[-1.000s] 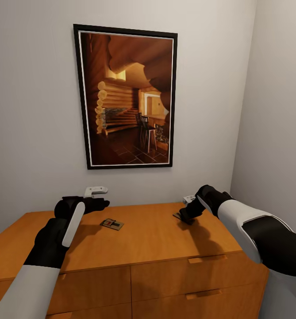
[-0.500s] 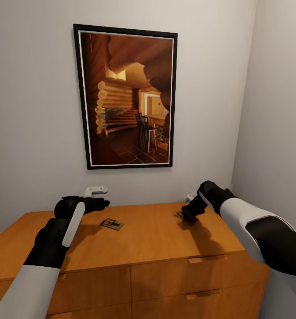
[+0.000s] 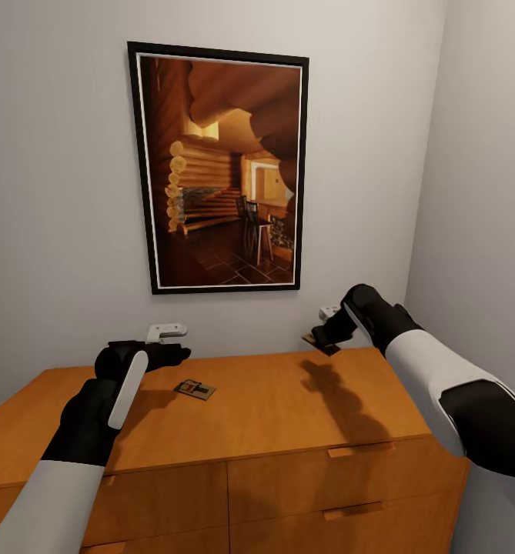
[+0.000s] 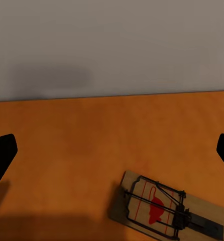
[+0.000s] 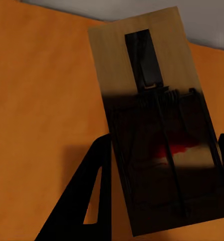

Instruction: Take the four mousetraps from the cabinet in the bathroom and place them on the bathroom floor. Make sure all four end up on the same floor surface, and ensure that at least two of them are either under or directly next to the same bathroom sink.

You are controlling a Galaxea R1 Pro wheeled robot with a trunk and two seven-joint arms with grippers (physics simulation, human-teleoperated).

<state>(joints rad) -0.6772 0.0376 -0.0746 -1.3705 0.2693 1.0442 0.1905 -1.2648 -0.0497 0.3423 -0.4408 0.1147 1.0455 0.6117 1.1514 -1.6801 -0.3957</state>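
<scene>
One mousetrap (image 3: 195,389) (image 4: 162,208), a small wooden board with dark wire and a red spot, lies flat on top of the orange-brown cabinet (image 3: 272,419) (image 4: 67,150). My left gripper (image 3: 174,355) (image 4: 112,150) hovers open just behind and to the left of it, holding nothing. My right gripper (image 3: 324,337) (image 5: 162,170) is shut on a second mousetrap (image 3: 319,342) (image 5: 152,100). That trap is held in the air above the cabinet's back right part, its shadow falling on the wood below.
A large black-framed picture (image 3: 219,169) hangs on the grey wall behind the cabinet. A side wall (image 3: 480,192) stands close on the right. Drawer fronts with slim bar handles (image 3: 361,448) face me below the top.
My right gripper has risen from the cabinet top with the mousetrap in it, lifting the trap clear of the wood. The left arm and the other mousetrap have not moved.
</scene>
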